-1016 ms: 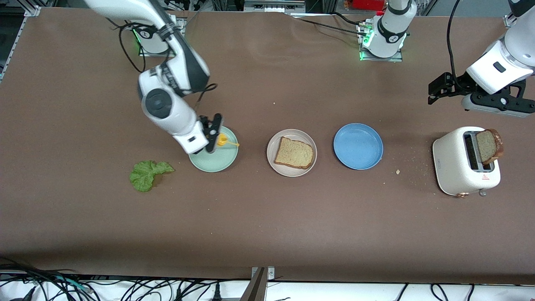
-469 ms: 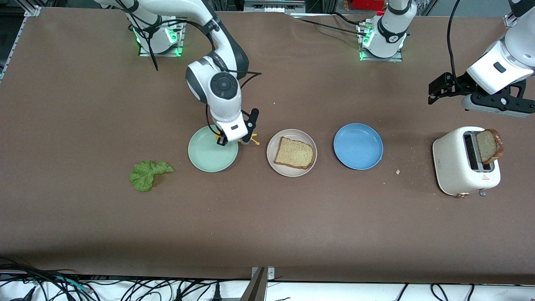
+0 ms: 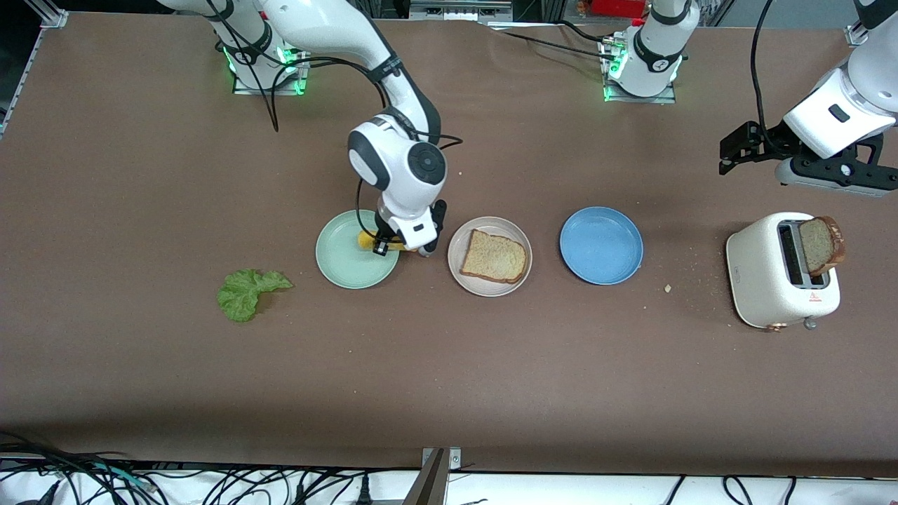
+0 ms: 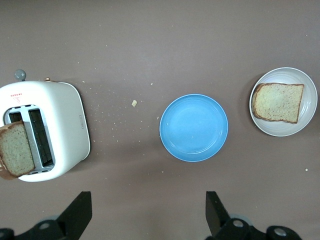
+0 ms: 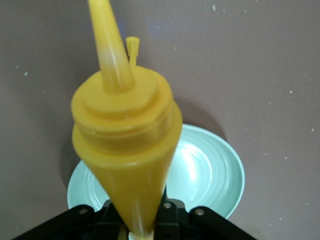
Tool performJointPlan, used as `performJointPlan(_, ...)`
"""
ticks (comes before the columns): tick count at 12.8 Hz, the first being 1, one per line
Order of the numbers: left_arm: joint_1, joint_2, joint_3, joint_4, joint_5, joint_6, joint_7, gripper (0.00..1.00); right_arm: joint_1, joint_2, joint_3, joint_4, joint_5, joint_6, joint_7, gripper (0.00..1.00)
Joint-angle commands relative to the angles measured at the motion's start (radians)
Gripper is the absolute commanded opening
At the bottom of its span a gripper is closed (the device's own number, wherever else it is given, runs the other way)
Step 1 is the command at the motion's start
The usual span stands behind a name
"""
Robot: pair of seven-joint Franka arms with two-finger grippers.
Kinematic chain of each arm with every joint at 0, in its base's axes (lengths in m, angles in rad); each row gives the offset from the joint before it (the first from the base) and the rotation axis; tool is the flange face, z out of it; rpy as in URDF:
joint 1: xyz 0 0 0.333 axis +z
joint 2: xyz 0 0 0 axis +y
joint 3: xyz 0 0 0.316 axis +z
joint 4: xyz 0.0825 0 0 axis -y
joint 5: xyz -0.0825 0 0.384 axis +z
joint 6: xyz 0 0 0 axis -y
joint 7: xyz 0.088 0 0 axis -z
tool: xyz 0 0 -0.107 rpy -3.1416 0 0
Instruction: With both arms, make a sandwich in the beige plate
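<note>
One bread slice (image 3: 494,256) on beige plate (image 3: 489,290), blue plate (image 3: 601,245) bare

We see a round mint-green plate (image 3: 351,263) and a round blue plate (image 3: 601,245) on the brown table (image 3: 449,365). A white two-slot toaster (image 3: 772,280) stands toward the left arm's end. A yellow cone-topped squeeze bottle (image 5: 125,135) hangs over the green plate's edge.

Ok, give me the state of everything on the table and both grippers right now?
beige plate: holds one bread slice
mint-green plate: empty
blue plate: empty
lettuce leaf: on the table
toaster: toast sticking out
right gripper: shut on yellow squeeze bottle
left gripper: open, waiting
</note>
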Motion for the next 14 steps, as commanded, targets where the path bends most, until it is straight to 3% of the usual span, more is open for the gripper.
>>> performJointPlan(1, 0.000, -0.006, 0.005, -0.001, -0.019, -0.010, 0.004, 1.00, 0.056, 0.079, -0.058, 0.103, -0.015, -0.045, 0.044, 0.00)
performJointPlan(3, 0.001, -0.006, 0.005, 0.001, -0.019, -0.010, 0.004, 1.00, 0.091, 0.130, -0.067, 0.172, -0.013, -0.114, 0.075, 0.00)
performJointPlan(5, 0.003, -0.006, 0.008, 0.001, -0.019, -0.010, 0.006, 1.00, 0.145, 0.178, -0.116, 0.213, -0.011, -0.146, 0.083, 0.00)
performJointPlan(12, 0.001, -0.006, 0.008, -0.001, -0.018, -0.010, 0.004, 1.00, 0.251, 0.296, -0.194, 0.318, 0.007, -0.227, 0.112, 0.00)
performJointPlan(14, 0.001, -0.006, 0.008, -0.001, -0.019, -0.010, 0.004, 1.00, 0.242, 0.290, -0.194, 0.321, 0.007, -0.234, 0.110, 0.00)
